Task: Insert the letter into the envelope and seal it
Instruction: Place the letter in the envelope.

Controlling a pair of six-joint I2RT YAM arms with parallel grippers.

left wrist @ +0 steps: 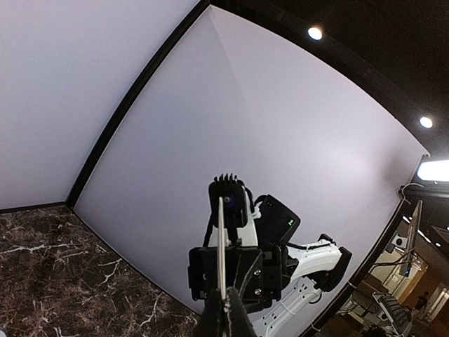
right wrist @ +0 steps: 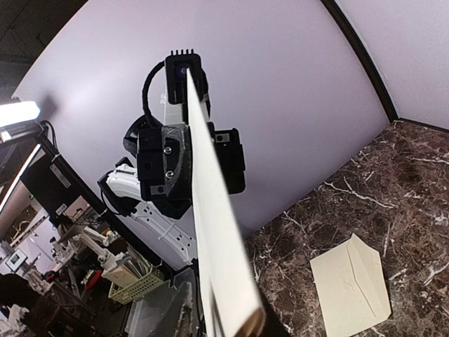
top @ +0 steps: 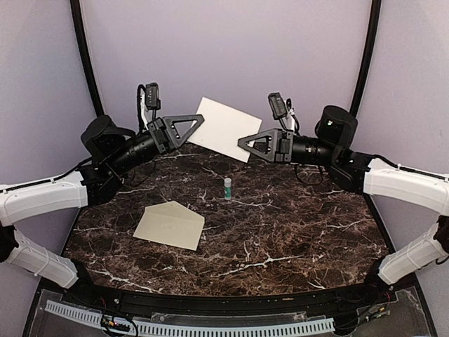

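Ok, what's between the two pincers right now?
The thin beige paper letter spans the gap in the air, one edge pinched in the left pincer, the opposite between the right pincer's closing fingers. The top external view shows it.

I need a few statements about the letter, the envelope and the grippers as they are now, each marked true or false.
1. The left gripper holds the letter above the table. True.
2. The envelope lies flat on the table. True.
3. The letter is inside the envelope. False: it is in the air, apart from it.
4. The glue stick lies on the envelope. False: it stands upright beside it.
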